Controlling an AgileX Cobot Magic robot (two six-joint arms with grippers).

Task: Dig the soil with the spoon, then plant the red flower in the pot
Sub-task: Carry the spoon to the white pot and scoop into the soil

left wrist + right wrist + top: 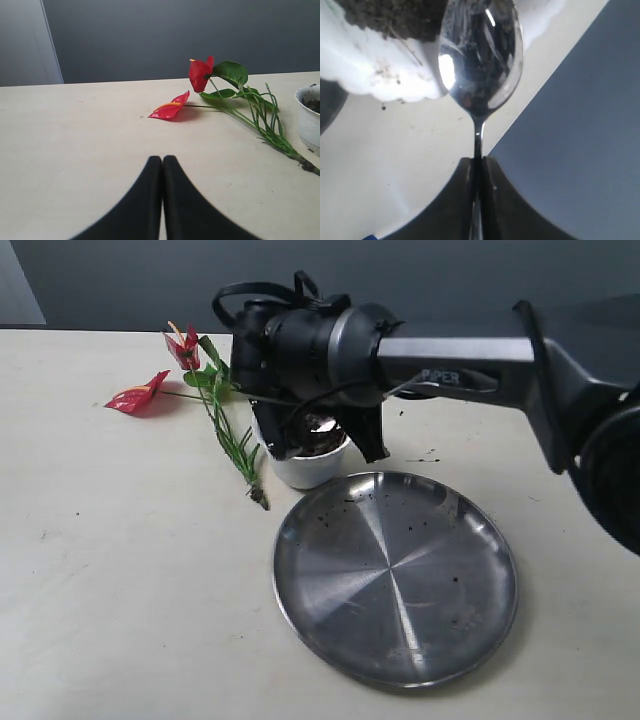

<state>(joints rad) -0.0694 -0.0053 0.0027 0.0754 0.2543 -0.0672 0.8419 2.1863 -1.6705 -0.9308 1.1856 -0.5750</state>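
The tabletop [120,590] carries one steel plate [395,575], one red flower [222,418] with two blooms, and one pot [310,470]; the flower lies flat beside the pot, root end toward it, nearer the left tool [162,162], which is pressed together and holds nothing; the right tool [477,167] clamps the single spoon [480,55] by its handle, with the bowl at the pot rim by the soil [395,17].
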